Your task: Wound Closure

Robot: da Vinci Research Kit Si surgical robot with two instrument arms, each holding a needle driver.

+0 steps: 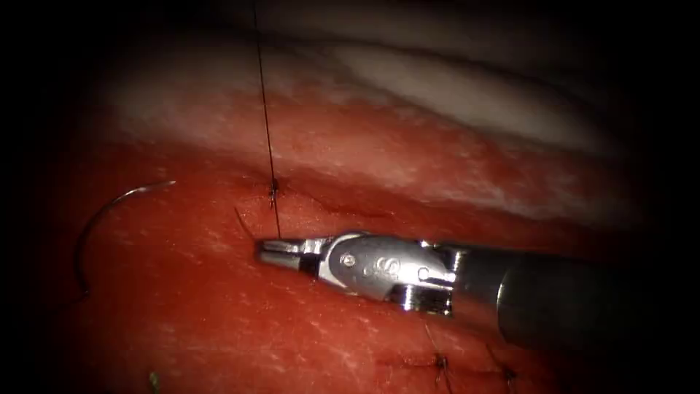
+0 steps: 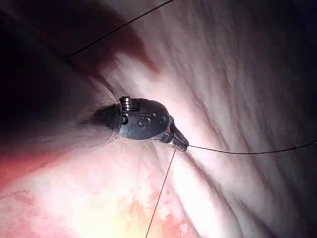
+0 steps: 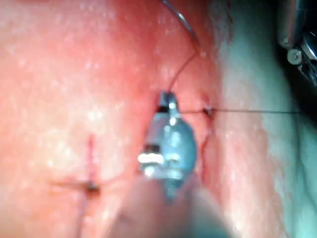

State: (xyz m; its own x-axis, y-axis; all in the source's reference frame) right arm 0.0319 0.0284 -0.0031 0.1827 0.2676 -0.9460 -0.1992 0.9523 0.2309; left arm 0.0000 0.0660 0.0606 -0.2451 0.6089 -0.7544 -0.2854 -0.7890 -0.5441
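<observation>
My right tool (image 1: 267,250) comes in from the right, low over the tissue (image 1: 182,306), its jaws shut on the thread (image 1: 267,124) just below a knot (image 1: 273,191) at the cut (image 1: 343,211). From the knot the thread rises taut out of the top of the endoscope view. A short tail (image 1: 244,222) sticks out beside the jaws. The curved needle (image 1: 95,226) lies free on the tissue, left of the cut, held by neither tool. In the left wrist view my left tool (image 2: 179,144) is shut on the thread (image 2: 237,152). The right wrist view shows the right tool (image 3: 166,101), the knot (image 3: 208,111) and the needle (image 3: 181,17).
Two earlier stitches (image 1: 441,361) (image 1: 507,372) sit below the right tool's shaft; one of them (image 3: 91,186) appears in the right wrist view. A pale fatty band (image 1: 452,95) runs along the far edge of the tissue. Red fluid wets the surface.
</observation>
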